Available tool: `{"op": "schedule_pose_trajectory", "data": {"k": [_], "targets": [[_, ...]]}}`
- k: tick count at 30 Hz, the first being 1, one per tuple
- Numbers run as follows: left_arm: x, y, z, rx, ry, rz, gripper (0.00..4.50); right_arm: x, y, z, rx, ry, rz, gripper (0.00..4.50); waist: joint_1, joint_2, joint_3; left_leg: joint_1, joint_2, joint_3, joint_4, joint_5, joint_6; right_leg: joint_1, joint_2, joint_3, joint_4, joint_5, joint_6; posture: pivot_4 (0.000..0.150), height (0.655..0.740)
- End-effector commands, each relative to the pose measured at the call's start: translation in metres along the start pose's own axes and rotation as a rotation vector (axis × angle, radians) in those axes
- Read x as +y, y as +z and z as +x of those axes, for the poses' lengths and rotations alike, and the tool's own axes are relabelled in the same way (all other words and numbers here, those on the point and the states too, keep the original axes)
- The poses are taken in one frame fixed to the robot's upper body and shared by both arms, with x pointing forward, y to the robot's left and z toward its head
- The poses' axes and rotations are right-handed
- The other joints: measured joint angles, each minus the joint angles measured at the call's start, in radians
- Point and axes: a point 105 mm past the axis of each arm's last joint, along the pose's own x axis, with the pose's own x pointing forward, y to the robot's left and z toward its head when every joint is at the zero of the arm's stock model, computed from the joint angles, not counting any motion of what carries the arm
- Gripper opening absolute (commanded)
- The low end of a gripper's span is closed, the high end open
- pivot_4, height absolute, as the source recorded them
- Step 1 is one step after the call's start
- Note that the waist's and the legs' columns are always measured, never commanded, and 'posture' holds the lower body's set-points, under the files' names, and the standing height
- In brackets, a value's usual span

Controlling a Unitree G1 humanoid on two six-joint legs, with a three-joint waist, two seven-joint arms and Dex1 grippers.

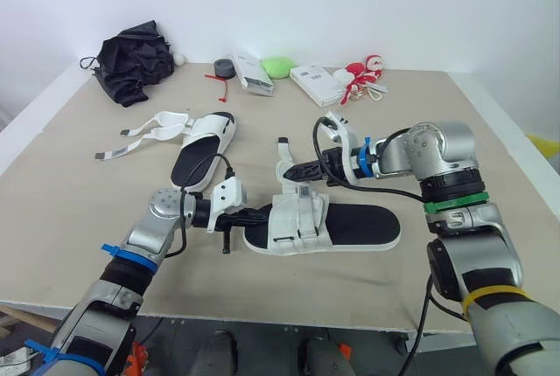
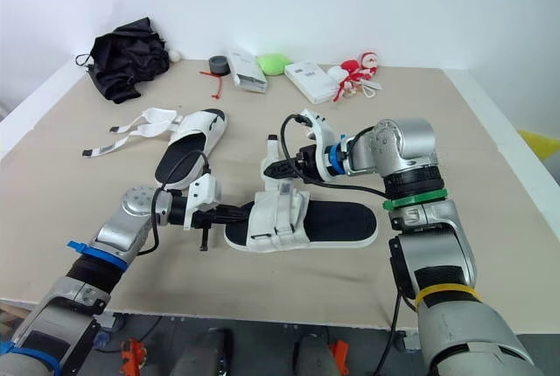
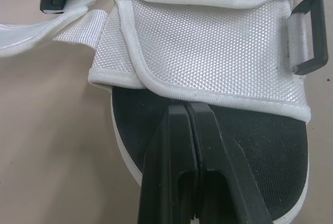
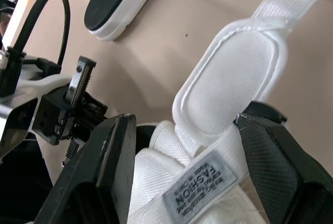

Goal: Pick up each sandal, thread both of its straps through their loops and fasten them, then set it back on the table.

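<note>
**Sandals: one being worked on, the other waiting**

At the left of the table (image 1: 79, 210) the far sandal (image 1: 206, 144) lies flat. Its loose straps (image 1: 162, 124) are splayed out on the surface, so both look left to do.

Nearer the middle, the left tool (image 1: 254, 215) is at the toe of the near sandal (image 1: 350, 223), which sits on the table. That tool's fingers (image 3: 177, 146) are pressed together. Their tips rest on the black footbed against the hem of the white front panel, and they clamp nothing I can make out. A black loop (image 3: 312, 36) stands at that panel's side.

Further right, one strap (image 4: 234, 73) rises free, and the right tool (image 1: 299, 170) straddles it with its fingers spread wide.

By my reading no strap is certainly fastened, and this sandal is not lifted.
</note>
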Motion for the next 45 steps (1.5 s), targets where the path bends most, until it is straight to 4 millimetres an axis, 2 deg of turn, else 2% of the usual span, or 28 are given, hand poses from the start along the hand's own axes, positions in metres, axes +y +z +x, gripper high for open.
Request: {"op": "schedule_pose_trajectory", "data": {"k": [1, 10, 16, 24, 29, 30, 31, 33, 34, 36, 37, 38, 41, 45], "targets": [[-0.014, -0.05, -0.003, 0.182, -0.001, -0.128, 0.0, -0.004, 0.009, 0.011, -0.013, -0.013, -0.031, 3.34, 0.0, 0.0, 0.0, 0.0, 0.0, 0.0, 0.0, 0.0, 0.0, 0.0, 0.0, 0.0, 0.0, 0.0, 0.0, 0.15, 0.738], [-0.015, -0.049, -0.002, 0.178, -0.003, -0.131, 0.0, -0.024, 0.04, 0.019, -0.122, -0.075, -0.043, 3.34, -0.001, 0.001, 0.001, 0.0, 0.0, 0.0, 0.0, 0.0, 0.0, 0.0, 0.001, 0.0, 0.001, 0.0, 0.0, 0.15, 0.738], [-0.015, -0.05, -0.004, 0.179, 0.004, -0.135, 0.0, -0.031, 0.043, 0.023, -0.14, -0.088, -0.045, 3.34, -0.001, 0.002, 0.001, 0.0, 0.0, 0.0, 0.0, 0.0, 0.0, 0.0, 0.001, 0.0, 0.001, 0.0, 0.0, 0.15, 0.738], [-0.016, -0.049, -0.004, 0.178, 0.006, -0.14, 0.0, -0.013, 0.044, 0.039, -0.154, 0.024, -0.026, 3.34, -0.001, 0.002, 0.001, -0.001, 0.0, -0.001, 0.0, 0.0, 0.0, 0.002, 0.002, 0.001, 0.004, 0.001, 0.0, 0.15, 0.738], [-0.016, -0.048, -0.004, 0.174, 0.009, -0.142, 0.0, -0.006, 0.053, 0.042, -0.233, 0.069, -0.001, 3.34, -0.001, 0.002, 0.001, 0.0, 0.0, -0.001, 0.0, 0.0, 0.0, 0.002, 0.003, 0.001, 0.004, 0.001, -0.001, 0.15, 0.738], [-0.016, -0.049, -0.004, 0.174, 0.009, -0.142, 0.0, -0.006, 0.055, 0.041, -0.245, 0.077, -0.001, 2.78, -0.001, 0.002, 0.001, -0.001, 0.0, -0.001, 0.0, 0.0, 0.0, 0.002, 0.003, 0.001, 0.004, 0.001, -0.001, 0.15, 0.738], [-0.017, -0.049, -0.004, 0.173, 0.01, -0.143, 0.0, -0.006, 0.056, 0.04, -0.253, 0.078, -0.002, 2.61, -0.001, 0.002, 0.001, 0.0, 0.0, -0.001, 0.0, 0.0, 0.0, 0.002, 0.003, 0.001, 0.004, 0.001, -0.001, 0.15, 0.738], [-0.017, -0.049, -0.003, 0.173, 0.009, -0.146, 0.0, -0.005, 0.057, 0.039, -0.261, 0.091, -0.007, 1.86, -0.001, 0.002, 0.001, -0.001, 0.0, -0.001, 0.0, 0.0, 0.0, 0.002, 0.003, 0.001, 0.004, 0.001, -0.001, 0.15, 0.738], [-0.018, -0.049, -0.003, 0.173, 0.009, -0.148, 0.0, -0.005, 0.057, 0.039, -0.26, 0.094, -0.01, 1.76, -0.001, 0.002, 0.001, 0.0, 0.0, -0.001, 0.0, 0.0, 0.0, 0.002, 0.003, 0.001, 0.004, 0.001, -0.001, 0.15, 0.738], [-0.018, -0.05, -0.003, 0.172, 0.007, -0.149, 0.0, -0.003, 0.057, 0.039, -0.259, 0.105, -0.023, 0.64, -0.001, 0.002, 0.001, 0.0, 0.0, -0.001, 0.0, 0.0, 0.0, 0.002, 0.003, 0.001, 0.004, 0.001, -0.001, 0.15, 0.738], [-0.019, -0.05, -0.002, 0.172, 0.006, -0.149, 0.0, -0.002, 0.057, 0.039, -0.259, 0.108, -0.028, 0.64, -0.001, 0.002, 0.001, 0.0, 0.0, -0.001, 0.0, 0.0, 0.0, 0.002, 0.003, 0.001, 0.004, 0.001, 0.0, 0.15, 0.738], [-0.019, -0.05, -0.002, 0.172, 0.005, -0.149, 0.0, 0.0, 0.059, 0.039, -0.265, 0.116, -0.046, 0.17, -0.001, 0.002, 0.001, 0.0, 0.0, -0.001, 0.0, 0.0, 0.0, 0.002, 0.003, 0.001, 0.004, 0.001, 0.0, 0.15, 0.738], [-0.019, -0.05, -0.001, 0.171, 0.003, -0.149, 0.0, 0.005, 0.062, 0.036, -0.275, 0.152, -0.115, 0.05, -0.001, 0.002, 0.001, 0.0, 0.0, -0.001, 0.0, 0.0, 0.0, 0.002, 0.003, 0.001, 0.004, 0.001, -0.001, 0.15, 0.738], [-0.019, -0.05, 0.0, 0.172, -0.002, -0.148, 0.0, 0.027, 0.063, 0.025, -0.32, 0.301, -0.28, 0.05, -0.001, 0.002, 0.001, 0.0, 0.0, -0.001, 0.0, 0.0, 0.0, 0.002, 0.003, 0.001, 0.004, 0.001, 0.0, 0.15, 0.738]]}}
